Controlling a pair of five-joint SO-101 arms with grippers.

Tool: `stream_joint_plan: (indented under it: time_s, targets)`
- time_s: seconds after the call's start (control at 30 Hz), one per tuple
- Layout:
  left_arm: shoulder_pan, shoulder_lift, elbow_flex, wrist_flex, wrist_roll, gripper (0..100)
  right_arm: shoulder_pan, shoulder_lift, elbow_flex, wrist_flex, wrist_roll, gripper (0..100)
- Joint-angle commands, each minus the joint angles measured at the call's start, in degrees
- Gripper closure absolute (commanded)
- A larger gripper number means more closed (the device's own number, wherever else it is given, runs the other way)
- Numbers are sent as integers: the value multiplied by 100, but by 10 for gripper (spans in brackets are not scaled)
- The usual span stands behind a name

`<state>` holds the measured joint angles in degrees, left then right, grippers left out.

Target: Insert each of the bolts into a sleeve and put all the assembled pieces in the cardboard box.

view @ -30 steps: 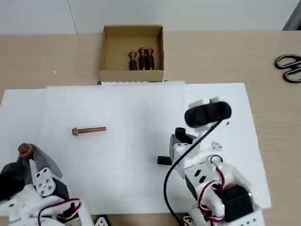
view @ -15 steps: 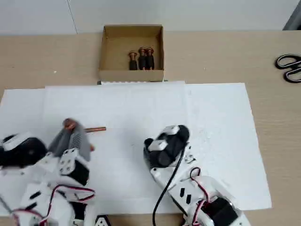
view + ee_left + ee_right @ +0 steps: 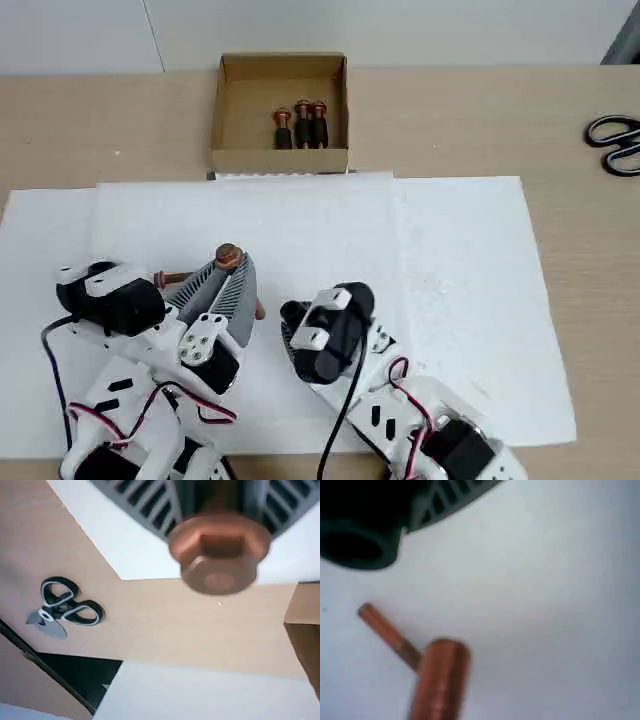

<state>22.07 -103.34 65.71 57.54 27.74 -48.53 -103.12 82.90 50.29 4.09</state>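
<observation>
- Bolts, copper-coloured, flanged hex head: one held bolt (image 3: 218, 555) sits in the left claw (image 3: 228, 283), head upward, shank running down between the ribbed fingers (image 3: 140, 500); one loose bolt (image 3: 172, 279) lies flat on the paper sheet (image 3: 450, 260), just beside that claw
- Left claw: closed on the held bolt's shank, with the tip poking out below
- Right claw (image 3: 402, 522): we judge it closed around a black sleeve (image 3: 355, 542), whose open bore is near the held bolt's tip but apart from it
- Cardboard box (image 3: 283, 160): at the far side of the worktop (image 3: 450, 120), with three assembled pieces (image 3: 301, 125) side by side inside
- Handling, bolts: we judge them metal, stiff, dense for their bulk, smooth and liable to roll; best taken across the shank close under the head, leaving the tip free
- Handling, sleeve: looks rigid and light; we would grip it across the outer wall and keep the bore unobstructed, since a skewed entry would likely jam
- Markings: no label or print that we can read on bolts, sleeve or box
- Sundry: scissors (image 3: 615, 145) near the worktop's right edge
</observation>
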Motion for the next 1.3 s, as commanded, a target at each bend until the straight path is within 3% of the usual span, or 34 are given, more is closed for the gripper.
stream_joint_plan:
  time_s: [0.0, 0.2, 0.5, 1.07, 1.27]
  targets:
    - [62, -35, -31, -316, 35, 995, -119, -66, 88, -312, 79, 995]
    - [158, -26, 13, -475, 53, 995, -479, -57, 273, -716, 88, 995]
    - [396, -44, 347, -501, 44, 995, -453, -57, -9, -708, 97, 995]
    - [352, -53, 558, -519, 35, 995, -453, -57, -484, -664, 97, 995]
    - [-18, -26, 567, -844, 35, 995, -453, -57, -633, -655, 97, 995]
